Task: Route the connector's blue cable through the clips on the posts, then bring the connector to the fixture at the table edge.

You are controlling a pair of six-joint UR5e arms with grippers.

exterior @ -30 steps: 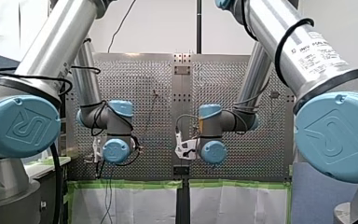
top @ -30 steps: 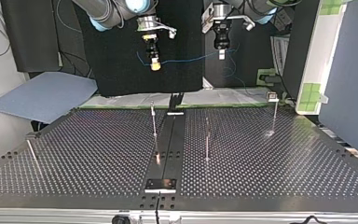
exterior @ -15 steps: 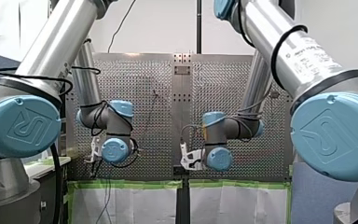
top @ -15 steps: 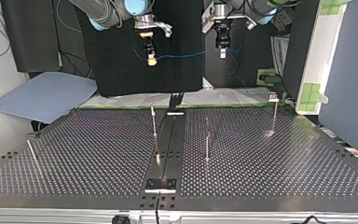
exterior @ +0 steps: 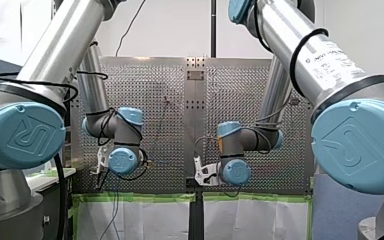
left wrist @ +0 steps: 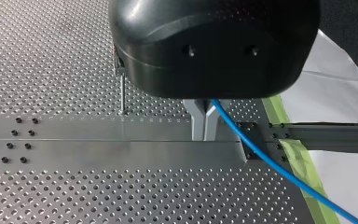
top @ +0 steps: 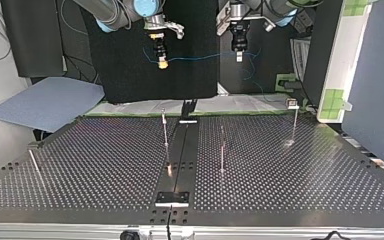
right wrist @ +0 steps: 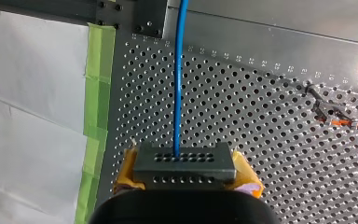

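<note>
Posts (top: 165, 127) stand across the top view's middle below the blue cable (top: 200, 57) we string nine-to-three, right gripper (top: 163, 62) clamping the connector (right wrist: 185, 164), left gripper (left wrist: 204, 123) pinching the cable.

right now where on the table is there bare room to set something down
In the top view, the widest bare patch lies between the thin rod and the left-hand post. Another lies between the right-hand post and the corner post. Crowded: the centre rail, flanked by the left-hand and right-hand posts.
</note>
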